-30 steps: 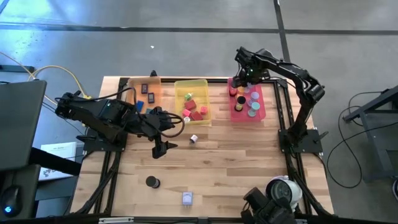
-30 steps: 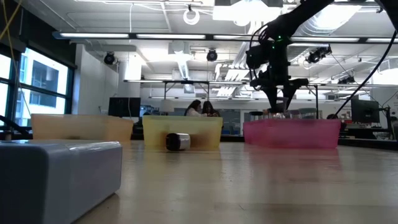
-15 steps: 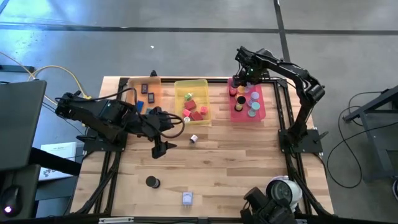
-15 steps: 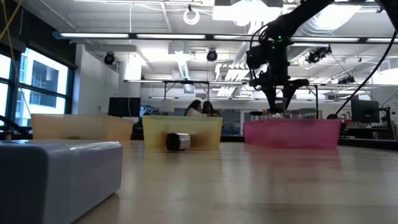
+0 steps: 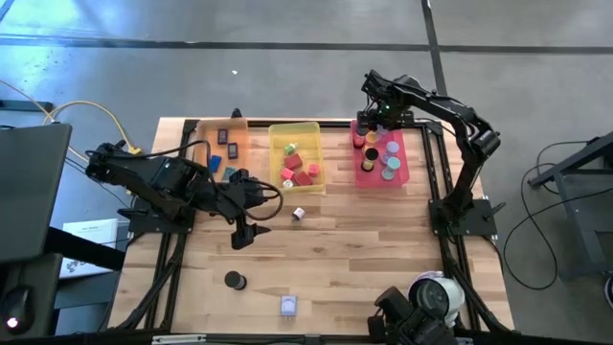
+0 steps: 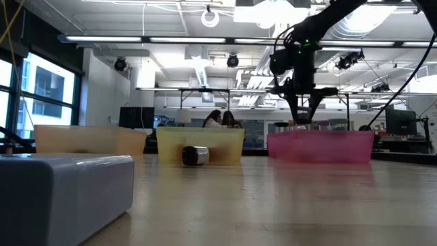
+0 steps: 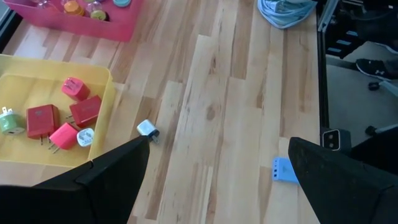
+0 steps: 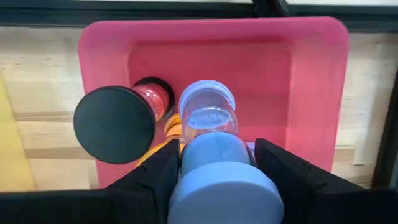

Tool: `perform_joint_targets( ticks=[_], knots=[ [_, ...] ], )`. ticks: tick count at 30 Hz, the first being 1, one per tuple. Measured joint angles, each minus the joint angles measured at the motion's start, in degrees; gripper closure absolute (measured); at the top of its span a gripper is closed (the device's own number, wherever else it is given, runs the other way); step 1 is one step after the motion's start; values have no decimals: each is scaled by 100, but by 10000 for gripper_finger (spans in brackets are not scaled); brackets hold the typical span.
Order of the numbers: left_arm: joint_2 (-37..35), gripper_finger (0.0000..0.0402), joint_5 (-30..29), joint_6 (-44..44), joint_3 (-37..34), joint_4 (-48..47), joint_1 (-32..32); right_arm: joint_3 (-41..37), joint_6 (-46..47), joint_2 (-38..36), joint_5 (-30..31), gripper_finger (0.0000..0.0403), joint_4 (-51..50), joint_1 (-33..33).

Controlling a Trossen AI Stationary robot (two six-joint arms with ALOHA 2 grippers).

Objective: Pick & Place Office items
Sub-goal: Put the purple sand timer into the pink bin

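your right gripper point(image 8: 214, 165) hangs over the pink tray point(image 8: 317, 93), fingers half closed on a blue-capped jar point(image 8: 221, 186) between them: the placing step, release next. your left gripper point(image 5: 247, 228), fingers spread wide and empty, waits above the counter point(image 5: 364, 249).

- Grey concrete floor point(image 5: 287, 67) around the table, crossed by dark seam lines.
- Wooden plank table point(image 5: 335, 249) on a black frame.
- Open white ceiling point(image 6: 171, 27) with ducts and strip lights point(image 6: 130, 39).
- Tall window point(image 6: 41, 92) on one side, daylight coming in.
- Two people point(image 6: 222, 119) sit at desks far back.
- Monitor point(image 6: 136, 116) near them.
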Motion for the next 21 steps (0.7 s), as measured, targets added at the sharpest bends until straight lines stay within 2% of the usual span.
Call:
perform_joint_targets(
  ticks=[5,16,21],
  knots=[
    [26,25,-4,-20,-7,2,-28,0,81,0,-283,224,72,0],
    [26,25,-8,-69,-7,6,-28,0,-390,-4,-213,224,132,242],
    [26,25,-8,-68,-7,6,-28,-1,-660,-4,-416,224,199,355]
  ],
)
